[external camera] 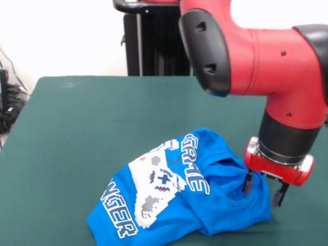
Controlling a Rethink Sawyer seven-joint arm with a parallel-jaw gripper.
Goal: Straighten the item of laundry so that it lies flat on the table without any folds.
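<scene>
The bright blue T-shirt (205, 200) lies crumpled on the dark green table (92, 118), near the table's front edge. Its white controller print and "GAME CHANGER" lettering face up, bent over several folds. My gripper (264, 190) hangs from the red arm at the shirt's right edge. It is open: one finger (248, 183) is down over the blue cloth and the other sits just past the shirt's edge, over the table. I cannot tell whether the fingertips touch the cloth. The shirt's lower hem runs out of the picture at the bottom.
The black pedestal (154, 41) stands at the table's far side. Dark cables and gear (10, 100) sit beyond the table's left edge. The bulky red arm (266, 56) overhangs the table's right side.
</scene>
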